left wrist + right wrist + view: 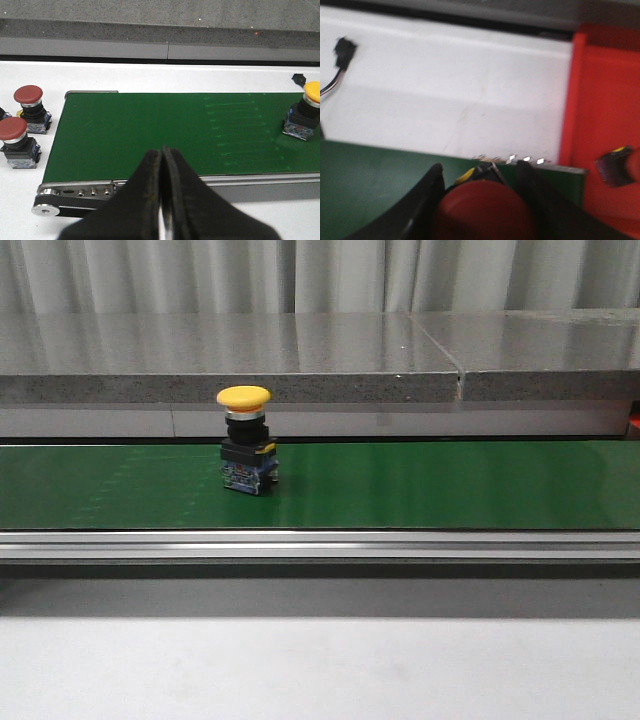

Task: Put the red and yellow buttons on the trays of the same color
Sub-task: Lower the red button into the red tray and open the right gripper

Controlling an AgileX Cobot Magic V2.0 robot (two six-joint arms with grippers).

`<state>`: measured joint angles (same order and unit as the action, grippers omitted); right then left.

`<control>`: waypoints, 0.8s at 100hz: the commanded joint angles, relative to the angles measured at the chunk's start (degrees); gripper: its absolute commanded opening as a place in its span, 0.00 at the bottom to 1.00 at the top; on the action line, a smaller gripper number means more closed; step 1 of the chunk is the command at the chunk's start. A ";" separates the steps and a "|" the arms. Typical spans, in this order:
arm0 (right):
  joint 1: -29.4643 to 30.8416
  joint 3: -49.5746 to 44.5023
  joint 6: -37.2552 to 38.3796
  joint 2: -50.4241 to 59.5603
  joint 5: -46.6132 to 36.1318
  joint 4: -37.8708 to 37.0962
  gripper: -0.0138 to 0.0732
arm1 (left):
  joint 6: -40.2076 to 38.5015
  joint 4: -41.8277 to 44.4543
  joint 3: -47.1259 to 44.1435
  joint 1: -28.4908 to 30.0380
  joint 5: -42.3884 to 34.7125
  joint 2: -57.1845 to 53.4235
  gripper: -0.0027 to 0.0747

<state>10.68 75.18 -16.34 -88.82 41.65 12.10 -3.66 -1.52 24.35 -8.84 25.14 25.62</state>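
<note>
Front view: one yellow mushroom-head push button (246, 440) with a black collar and blue base stands upright on the green conveyor belt (450, 485), left of centre. Neither of my arms shows here; a sliver of the red tray does, at the right edge.
Left wrist view: the same yellow button (304, 111) stands about midway across the belt, at the right of the picture; only this view shows two red mushroom-head push buttons (29, 107) (15, 141) standing upright on the white table (150, 75) just beside the belt's roller end, close together.
Left fingers: my left gripper (162, 200) has its black fingers (145, 195) pressed together, tips touching, nothing between them, hovering over the near rail of the belt.
Right wrist view: blurred. Here the red plastic tray (605, 125) appears, just beside the belt's end, with a small dark object (615, 166) lying in it that I cannot identify.
Right fingers: my right gripper (482, 200) is clamped on a third red button's cap (482, 210), one finger (425, 200) at each side, over the belt edge near the tray.
Other: a black connector with wires (342, 55) lies on the table.
</note>
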 commanded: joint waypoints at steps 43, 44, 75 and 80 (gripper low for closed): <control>8.68 22.61 -0.68 -20.00 -3.96 -0.96 0.37 | -0.03 -0.50 1.43 -0.46 -4.59 0.13 0.01; 8.68 23.11 -0.68 -20.56 -3.96 -0.96 0.37 | -0.03 -0.50 1.43 -0.46 -4.59 0.13 0.01; 11.15 31.11 -0.68 -30.02 -3.78 -0.89 0.37 | -0.03 -0.50 1.43 -0.46 -4.59 0.13 0.01; 11.39 31.67 -0.68 -30.82 -3.86 -0.89 0.37 | -0.03 -0.50 1.43 -0.46 -4.59 0.13 0.01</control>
<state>21.32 103.89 -16.34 -122.03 40.73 10.97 -3.66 -1.52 24.35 -8.84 25.14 25.62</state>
